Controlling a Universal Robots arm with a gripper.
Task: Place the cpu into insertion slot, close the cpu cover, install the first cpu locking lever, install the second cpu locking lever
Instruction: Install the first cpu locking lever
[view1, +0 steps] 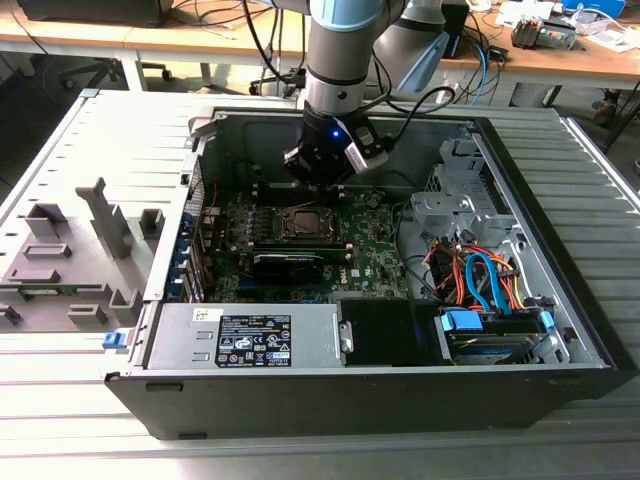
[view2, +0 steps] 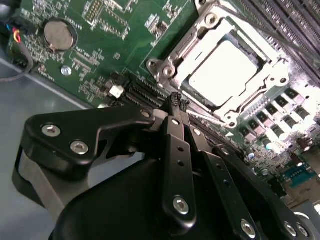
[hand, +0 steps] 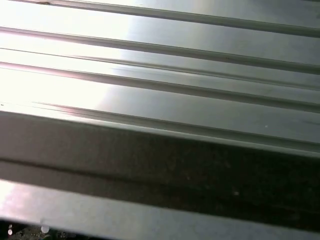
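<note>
The cpu (view2: 221, 70) is a flat, shiny, silver-grey square. It lies flat in the insertion slot (view2: 197, 92), face up, with its corners pointing across the board at a slant in the second wrist view. The cpu cover (view2: 250, 97) is a thin silver metal frame with a square window. It lies down flat around the chip, so the chip shows through the window. Round screw heads sit at the frame's corners.

In the exterior view the slot (view1: 300, 224) is in the middle of the green circuit board (view1: 365, 250), inside an open black computer case (view1: 400, 390).

The gripper (view2: 176, 101) is black, with bolts along its arms. Its two thin fingers are pressed together at the tips and have nothing between them. The tips hang just beside the near edge of the cover. In the exterior view the gripper (view1: 322, 178) is just above the far side of the slot.

A round silver coin battery (view2: 58, 34) sits on the board, well apart from the chip. A white label (view1: 255, 340) with small print is on the grey box at the near side of the case; the print is too small to read. Blue and orange cables (view1: 480, 280) lie on the exterior view's right.
</note>
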